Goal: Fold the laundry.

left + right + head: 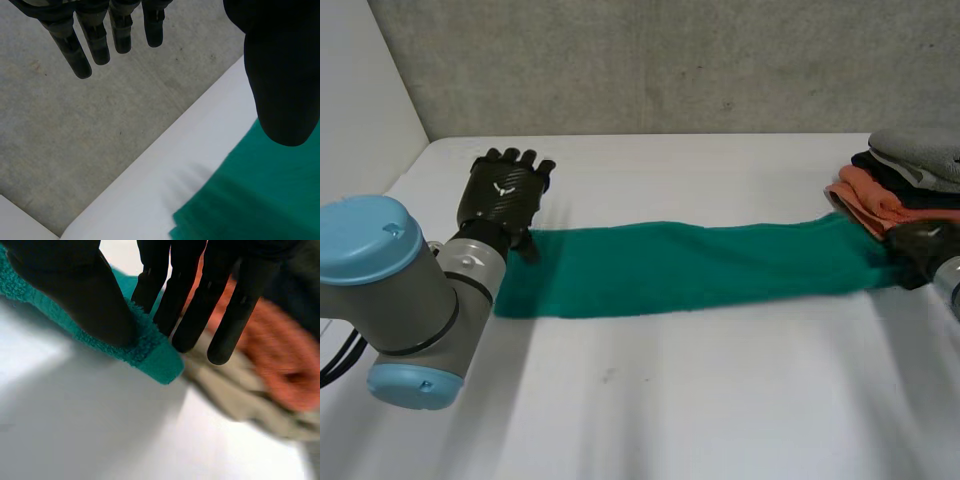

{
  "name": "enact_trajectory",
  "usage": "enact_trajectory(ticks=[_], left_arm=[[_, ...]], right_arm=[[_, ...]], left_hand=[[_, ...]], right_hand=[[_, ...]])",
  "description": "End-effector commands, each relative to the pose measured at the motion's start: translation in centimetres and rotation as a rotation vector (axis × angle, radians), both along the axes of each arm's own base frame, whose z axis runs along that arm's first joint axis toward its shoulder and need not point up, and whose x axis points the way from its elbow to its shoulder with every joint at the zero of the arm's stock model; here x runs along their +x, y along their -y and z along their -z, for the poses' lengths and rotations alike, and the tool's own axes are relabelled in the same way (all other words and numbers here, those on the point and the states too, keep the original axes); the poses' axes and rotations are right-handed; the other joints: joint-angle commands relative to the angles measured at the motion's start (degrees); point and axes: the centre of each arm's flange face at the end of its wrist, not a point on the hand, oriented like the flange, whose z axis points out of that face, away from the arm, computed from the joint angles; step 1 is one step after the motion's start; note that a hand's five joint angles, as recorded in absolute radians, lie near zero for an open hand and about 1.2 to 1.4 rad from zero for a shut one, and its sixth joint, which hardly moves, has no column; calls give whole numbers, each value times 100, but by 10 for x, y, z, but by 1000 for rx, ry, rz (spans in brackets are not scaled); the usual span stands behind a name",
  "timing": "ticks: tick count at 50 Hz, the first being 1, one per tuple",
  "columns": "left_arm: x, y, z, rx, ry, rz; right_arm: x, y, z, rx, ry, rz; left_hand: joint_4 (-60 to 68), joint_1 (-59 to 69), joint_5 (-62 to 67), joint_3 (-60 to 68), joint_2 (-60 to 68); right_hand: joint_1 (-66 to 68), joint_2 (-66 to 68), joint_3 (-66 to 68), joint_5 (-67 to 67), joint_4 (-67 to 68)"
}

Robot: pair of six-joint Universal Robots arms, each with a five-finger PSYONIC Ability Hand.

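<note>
On tbl (720,400): 1 green towel (690,268), 1 clothes stack (910,180).

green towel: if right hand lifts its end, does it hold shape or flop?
Probably flops: the green towel lies flat and limp along the table, so it should sag and drag. Likely light: it lies low, little bulk. Its fuzzy pile should resist slipping where the right hand pinches its corner.
</note>
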Motion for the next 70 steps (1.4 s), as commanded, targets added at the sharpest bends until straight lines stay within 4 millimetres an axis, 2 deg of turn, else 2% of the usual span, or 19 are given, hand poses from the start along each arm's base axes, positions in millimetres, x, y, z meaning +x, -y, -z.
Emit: enact_trajectory(ticks=[1,4,7,12,18,24,28,31,32,33,35,44,53,58,59,63,65,68,70], left_arm=[[1,-4,-12,-26,-14,1],[2,-4,-14,-30,-16,-2],[4,-6,-18,-39,-21,-5],[6,-7,-31,-70,-36,-8],[10,-11,-43,-100,-52,-14],[13,-16,-42,-93,-48,-15],[14,-17,-37,-80,-42,-15],[13,-17,-36,-76,-40,-14],[13,-17,-36,-76,-40,-14],[11,-18,-36,-79,-42,-8],[11,-18,-38,-83,-44,-6],[0,-18,-48,-121,-63,21],[-21,-30,-34,-87,-49,87],[-24,-32,-29,-76,-44,95],[-24,-32,-29,-77,-43,98],[-24,-32,-31,-80,-45,96],[-24,-32,-32,-85,-47,95],[-24,-33,-36,-94,-52,95],[-23,-33,-38,-96,-54,92]], right_arm=[[-49,8,-34,-95,-238,74],[-58,12,-37,-104,-324,71],[-37,11,-42,-131,-360,11],[83,-14,-65,-337,-327,-311],[190,-74,-77,-565,-244,-683],[278,-151,-27,-580,-157,-1072],[300,-185,10,-438,-161,-1180],[304,-194,22,-348,-180,-1185],[301,-190,21,-306,-202,-1143],[299,-189,19,-289,-212,-1119],[295,-185,14,-266,-230,-1056],[238,-145,-25,-70,74,-722],[177,-109,0,63,88,-522],[135,-86,13,54,-36,-397],[132,-82,14,44,-45,-376],[126,-70,-2,-109,-84,-320],[130,-67,-30,-238,-96,-320],[145,-78,-54,-330,-134,-387],[173,-97,-59,-376,-134,-499]], left_hand=[[-158,-84,-257,-205,-175],[-158,-84,-257,-205,-175],[-158,-84,-257,-205,-175],[-158,-84,-257,-205,-175],[-158,-84,-257,-205,-175],[-158,-84,-257,-205,-175],[-158,-84,-257,-205,-175],[-158,-84,-257,-205,-175],[-158,-84,-257,-205,-175],[-158,-84,-257,-205,-175],[-158,-84,-257,-205,-175],[-158,-84,-257,-205,-175],[-158,-84,-257,-205,-175],[-158,-84,-257,-205,-175],[-158,-84,-257,-205,-175],[-158,-84,-257,-205,-175],[-158,-84,-257,-205,-175],[-158,-84,-257,-205,-175],[-158,-84,-257,-205,-175]], right_hand=[[1614,1261,1233,1422,1155],[1614,1261,1233,1422,1155],[1614,1261,1233,1422,1155],[1614,1261,1233,1422,1155],[1614,1261,1233,1422,1155],[1614,1261,1233,1422,1155],[1614,1261,1233,1422,1155],[1614,1261,1233,1422,1155],[-1877,-2231,-2258,-2070,-2336],[-3694,-4047,-4075,-3886,-4153],[-5386,-5739,-5767,-5578,-5845],[-5386,-5739,-5767,-5578,-5845],[-5386,-5739,-5767,-5578,-5845],[1599,1246,1219,1407,1141],[1614,1260,1233,1421,1155],[1614,1261,1233,1422,1155],[1614,1261,1233,1422,1155],[1614,1261,1233,1422,1155],[1614,1261,1233,1422,1155]])
